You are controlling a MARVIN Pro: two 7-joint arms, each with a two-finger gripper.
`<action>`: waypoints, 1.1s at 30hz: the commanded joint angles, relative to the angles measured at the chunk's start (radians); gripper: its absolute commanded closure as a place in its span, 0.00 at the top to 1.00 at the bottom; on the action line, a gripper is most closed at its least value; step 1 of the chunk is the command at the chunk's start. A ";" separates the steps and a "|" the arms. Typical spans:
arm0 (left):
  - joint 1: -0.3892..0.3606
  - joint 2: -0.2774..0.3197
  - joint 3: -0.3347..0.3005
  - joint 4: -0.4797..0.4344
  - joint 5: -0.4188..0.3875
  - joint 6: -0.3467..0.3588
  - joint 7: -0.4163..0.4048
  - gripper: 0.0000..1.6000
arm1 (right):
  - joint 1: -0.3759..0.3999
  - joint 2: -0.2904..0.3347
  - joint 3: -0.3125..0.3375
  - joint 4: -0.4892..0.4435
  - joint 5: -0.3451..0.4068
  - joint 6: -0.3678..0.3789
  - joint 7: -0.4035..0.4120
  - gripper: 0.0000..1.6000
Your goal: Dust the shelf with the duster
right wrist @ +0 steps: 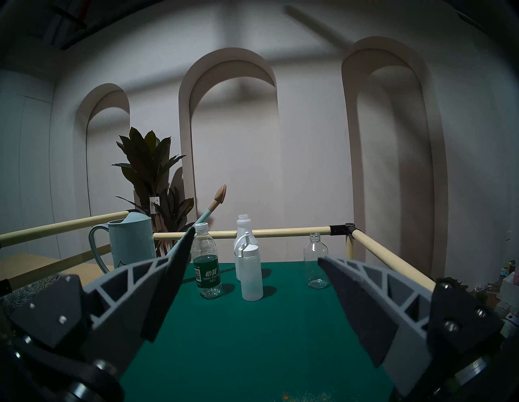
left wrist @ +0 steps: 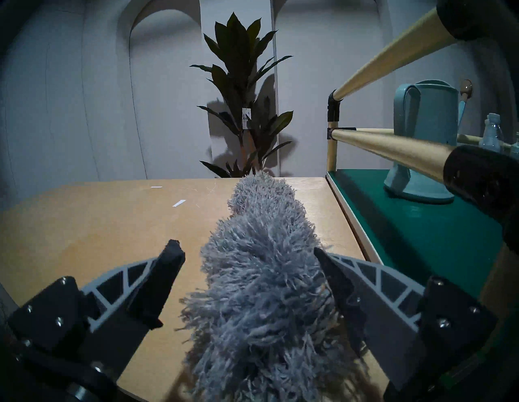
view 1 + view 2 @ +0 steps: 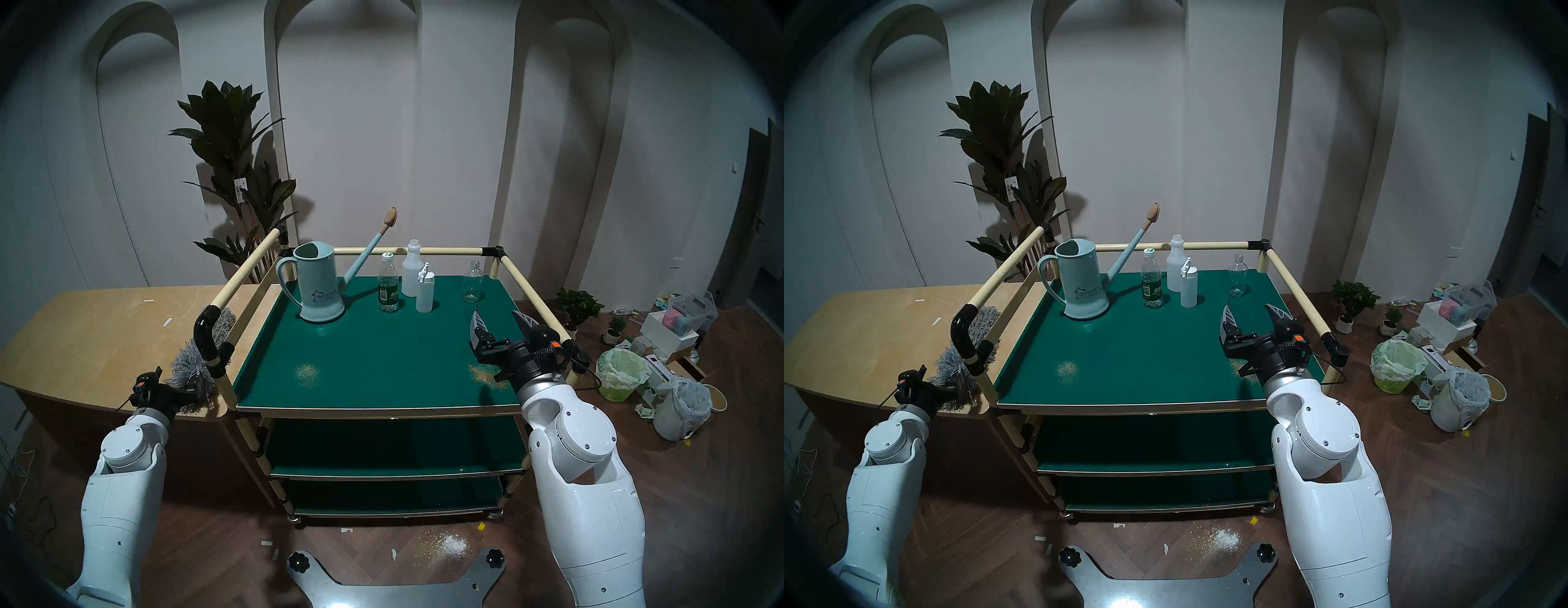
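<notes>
Nearest to us in the left wrist view, our left gripper (image 2: 247,258) has its jaws spread wide around the near end of the duster (image 2: 261,269), one finger on each side of the grey fluff and neither pressing it in. The handle is hidden under the strands, so we cannot tell exactly where it lies. The duster rests lengthwise on the wooden table (image 3: 85,335), just beside the cart's left rail, pointing away from us toward the wall.

We judge this to be the pick-up step: nothing is held yet. The next move calls for easing the gripper down and forward until the jaws bracket something firm under the fluff, then closing. Squeezing only loose strands would give a poor hold, and the black rail joint (image 3: 208,335) stands close on the cart side, so the lift should go up and clear of it before swinging over.

Further in, the shelf (image 3: 373,352) carries two patches of sandy dust, one near the front left (image 3: 306,371) and one at the front right (image 3: 483,373). Our right gripper (image 3: 499,320) hovers above that right patch with its jaws wide apart and nothing between them.

At the back of the shelf stand a pale blue watering can (image 3: 318,288), a water bottle (image 3: 388,282), two white plastic bottles (image 3: 418,280) and a small clear glass bottle (image 3: 471,282). The sweep should stay in front of them.
</notes>
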 commanded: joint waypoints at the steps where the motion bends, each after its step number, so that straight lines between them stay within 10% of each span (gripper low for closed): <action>1: -0.020 -0.010 0.013 0.029 0.020 -0.044 0.014 1.00 | 0.006 -0.004 0.000 -0.018 -0.004 -0.016 -0.005 1.00; 33: -0.213 -0.017 0.084 0.285 0.045 -0.121 0.020 1.00 | -0.006 -0.017 -0.015 0.006 -0.043 -0.041 -0.026 1.00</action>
